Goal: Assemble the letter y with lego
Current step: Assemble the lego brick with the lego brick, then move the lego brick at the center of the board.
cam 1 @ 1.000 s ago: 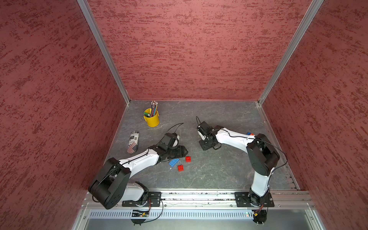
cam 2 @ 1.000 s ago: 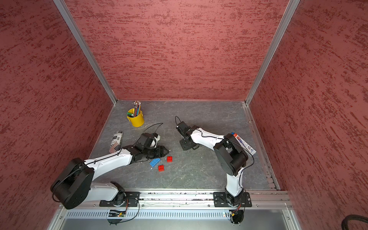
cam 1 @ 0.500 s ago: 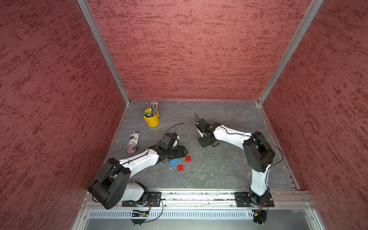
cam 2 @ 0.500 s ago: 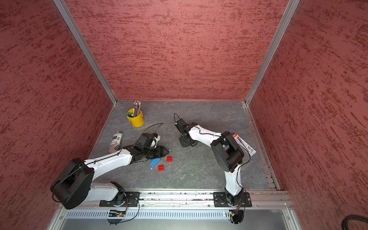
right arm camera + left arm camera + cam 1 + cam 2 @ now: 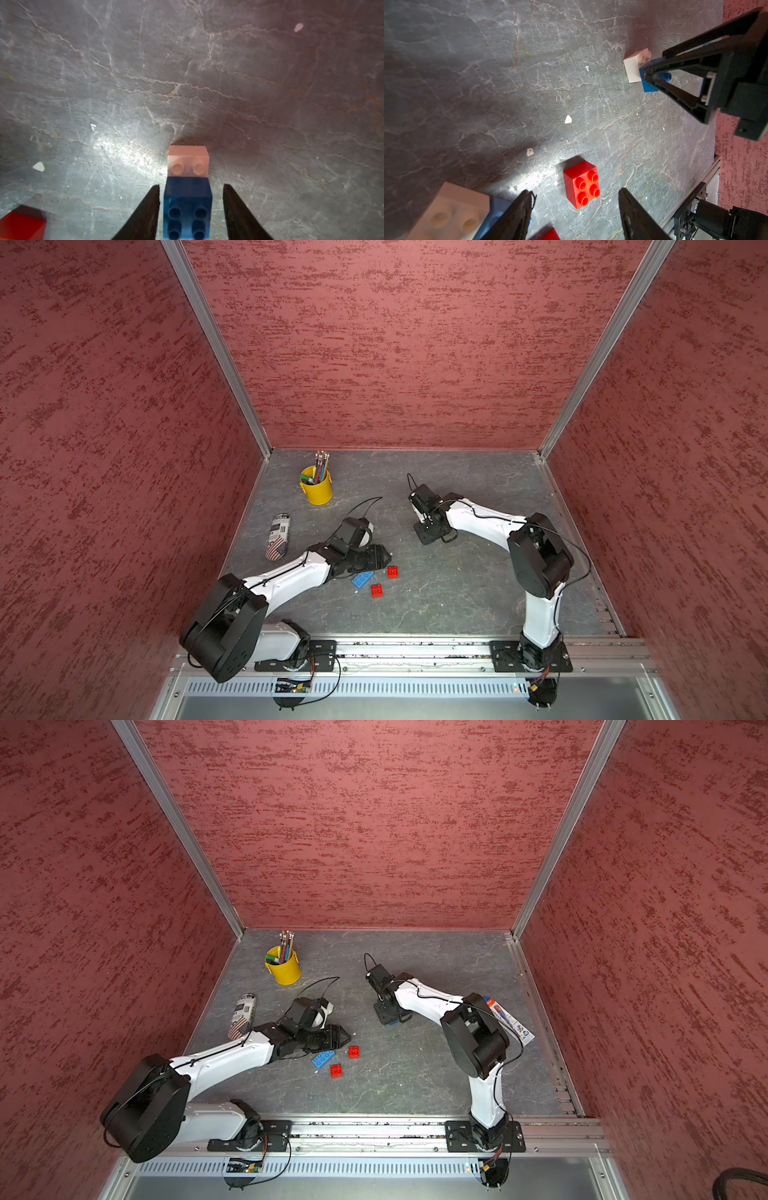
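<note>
Clearance counts: your right pincer, released astride the blue brick, should lift straight off without nudging the white brick just ahead.

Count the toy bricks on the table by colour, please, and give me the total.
Red bricks: 2
White bricks: 2
Blue bricks: 2
Total: 6
</note>
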`<action>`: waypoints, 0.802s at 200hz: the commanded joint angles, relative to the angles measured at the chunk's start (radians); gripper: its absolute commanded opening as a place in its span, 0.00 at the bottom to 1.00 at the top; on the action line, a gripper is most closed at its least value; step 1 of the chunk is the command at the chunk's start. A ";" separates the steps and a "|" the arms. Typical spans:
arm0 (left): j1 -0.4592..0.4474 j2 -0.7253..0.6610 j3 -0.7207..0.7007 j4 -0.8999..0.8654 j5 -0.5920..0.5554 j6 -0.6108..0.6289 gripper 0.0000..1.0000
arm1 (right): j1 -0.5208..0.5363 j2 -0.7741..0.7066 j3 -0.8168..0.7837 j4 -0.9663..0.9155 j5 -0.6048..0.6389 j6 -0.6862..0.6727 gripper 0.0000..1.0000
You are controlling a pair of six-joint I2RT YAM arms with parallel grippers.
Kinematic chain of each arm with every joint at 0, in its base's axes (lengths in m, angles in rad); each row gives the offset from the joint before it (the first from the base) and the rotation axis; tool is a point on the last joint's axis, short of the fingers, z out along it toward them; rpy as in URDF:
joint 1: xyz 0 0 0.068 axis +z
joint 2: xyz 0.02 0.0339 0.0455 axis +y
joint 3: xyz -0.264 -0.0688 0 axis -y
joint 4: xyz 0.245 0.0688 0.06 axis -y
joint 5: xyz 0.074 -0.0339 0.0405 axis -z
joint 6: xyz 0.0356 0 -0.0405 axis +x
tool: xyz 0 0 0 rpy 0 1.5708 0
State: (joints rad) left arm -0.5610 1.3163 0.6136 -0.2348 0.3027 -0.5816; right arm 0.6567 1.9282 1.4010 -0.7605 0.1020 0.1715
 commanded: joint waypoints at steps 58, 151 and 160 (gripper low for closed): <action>-0.002 -0.132 0.030 -0.244 -0.098 -0.050 0.68 | -0.009 -0.302 -0.174 0.171 -0.023 0.063 0.52; -0.075 -0.213 -0.069 -0.353 -0.160 -0.292 0.74 | -0.009 -0.385 -0.284 0.266 -0.106 0.053 0.53; -0.084 -0.193 -0.082 -0.322 -0.151 -0.312 0.74 | -0.010 -0.386 -0.286 0.268 -0.107 0.050 0.53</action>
State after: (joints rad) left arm -0.6266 1.0931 0.5640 -0.5800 0.1577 -0.8036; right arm 0.6506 1.5726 1.1275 -0.5350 0.0219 0.2287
